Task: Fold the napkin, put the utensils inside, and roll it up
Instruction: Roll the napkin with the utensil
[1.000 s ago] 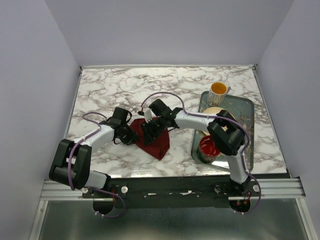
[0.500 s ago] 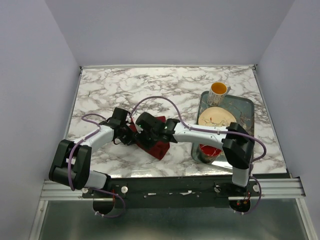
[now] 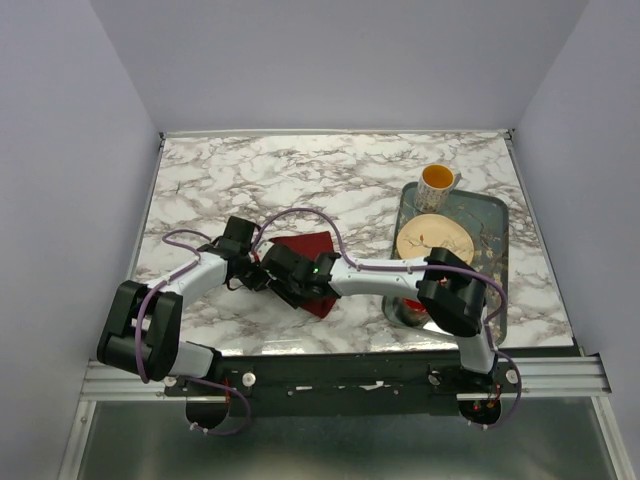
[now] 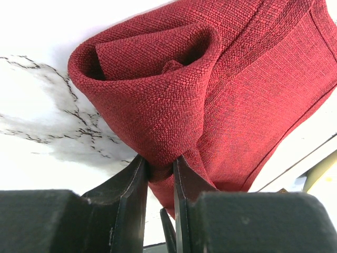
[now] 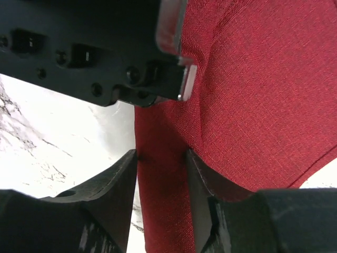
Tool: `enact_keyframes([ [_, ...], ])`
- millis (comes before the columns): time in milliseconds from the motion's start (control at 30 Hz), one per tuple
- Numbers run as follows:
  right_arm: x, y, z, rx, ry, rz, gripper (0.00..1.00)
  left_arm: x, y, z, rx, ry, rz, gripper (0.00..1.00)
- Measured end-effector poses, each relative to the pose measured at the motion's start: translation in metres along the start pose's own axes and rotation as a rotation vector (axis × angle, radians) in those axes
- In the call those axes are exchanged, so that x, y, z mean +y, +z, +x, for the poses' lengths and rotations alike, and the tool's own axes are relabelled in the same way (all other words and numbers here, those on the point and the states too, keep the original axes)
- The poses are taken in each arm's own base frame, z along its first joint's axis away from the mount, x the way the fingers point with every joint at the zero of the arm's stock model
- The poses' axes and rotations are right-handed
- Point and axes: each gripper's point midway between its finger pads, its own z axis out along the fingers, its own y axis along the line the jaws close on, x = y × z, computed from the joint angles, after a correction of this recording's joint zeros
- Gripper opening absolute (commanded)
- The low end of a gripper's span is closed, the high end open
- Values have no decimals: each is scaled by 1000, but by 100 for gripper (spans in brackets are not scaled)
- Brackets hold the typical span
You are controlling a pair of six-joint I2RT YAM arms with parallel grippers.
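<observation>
1. While both arms reach over the marble table [image 3: 240,180], the dark red napkin [image 3: 312,245] lies a little toward 8 o'clock from the table's middle, bunched between the two grippers.
2. Seen from its own wrist camera, the left gripper [image 4: 159,164] has its two fingers pinched together on a thin fold at the napkin's near edge. Ahead of it at 12 o'clock, the cloth curls into a loose roll whose open end faces the camera.
3. The right gripper [image 5: 160,158] is open around a wider band of the napkin, with cloth filling the gap between its fingers. More cloth spreads away toward 1 o'clock, and the left gripper's dark body sits close above at 11 o'clock.
4. From overhead, the grippers meet almost nose to nose on the napkin's 8 o'clock side. The left one comes in from 9 o'clock and the right one from 3 o'clock.
5. The napkin's 6 o'clock corner lies near the table's front edge. The table's left edge is well apart from the cloth.
6. Bare marble stretches from 10 o'clock round to 1 o'clock of the napkin.
7. At 3 o'clock stands a metal tray [image 3: 488,212] holding a plate [image 3: 432,238], with a mug [image 3: 438,180] at its far corner. The right arm stretches across the gap between tray and napkin.
</observation>
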Motion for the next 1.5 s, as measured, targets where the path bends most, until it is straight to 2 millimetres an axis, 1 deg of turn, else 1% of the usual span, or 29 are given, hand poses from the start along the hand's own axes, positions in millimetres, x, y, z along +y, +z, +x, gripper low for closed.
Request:
enact_keyframes([
  [100, -1, 0, -2, -8, -8, 16, 55, 0, 0, 0, 1, -2, 2, 0],
  [233, -1, 3, 1, -10, -16, 22, 55, -1, 0, 0, 2, -3, 3, 0],
  [333, 0, 9, 8, -10, -26, 40, 52, -1, 0, 1, 5, -7, 4, 0],
  [467, -5, 16, 9, -32, -22, 97, 46, -1, 0, 1, 8, -15, 8, 0],
  [500, -5, 16, 9, -36, -22, 107, 40, -1, 0, 1, 8, -17, 10, 0],
  [567, -5, 16, 9, -45, -21, 126, 33, -1, 0, 1, 8, -18, 11, 0],
  [600, -5, 16, 9, -48, -19, 135, 25, -1, 0, 1, 8, -18, 13, 0],
  [667, -5, 17, 8, -52, -21, 146, 17, -1, 0, 1, 8, -18, 14, 0],
  [700, -5, 16, 8, -55, -22, 152, 11, -1, 0, 1, 8, -18, 14, 0],
  [767, -4, 16, 8, -57, -24, 152, 6, -1, 0, 1, 8, -18, 16, 1],
  [800, -4, 16, 8, -58, -24, 152, 0, -1, 0, 1, 8, -19, 16, 4],
  [867, -4, 16, 8, -59, -24, 147, 1, -1, 0, 0, 11, -19, 19, 14],
  [900, -3, 16, 7, -60, -25, 141, 1, -1, 0, 0, 12, -16, 20, 26],
  [967, -2, 16, 8, -59, -13, 104, 1, -1, -2, 0, 8, -4, 24, 35],
  [1000, -3, 16, 7, -59, -4, 90, 1, -1, -4, 0, 5, 2, 26, 42],
  [1067, -3, 14, 6, -59, 25, 36, 0, 0, -10, -2, -11, 23, 30, 47],
  [1233, -4, 12, 4, -49, 108, -114, 1, 1, -30, -9, -62, 76, 53, 49],
  [1333, -3, 9, 2, -44, 160, -215, 0, 3, -34, -12, -75, 92, 56, 48],
  [1467, -6, 5, 1, -32, 237, -352, 1, 7, -35, -12, -74, 107, 44, 49],
  [1500, -9, 5, 1, -31, 255, -377, 1, 8, -36, -12, -73, 110, 42, 49],
])
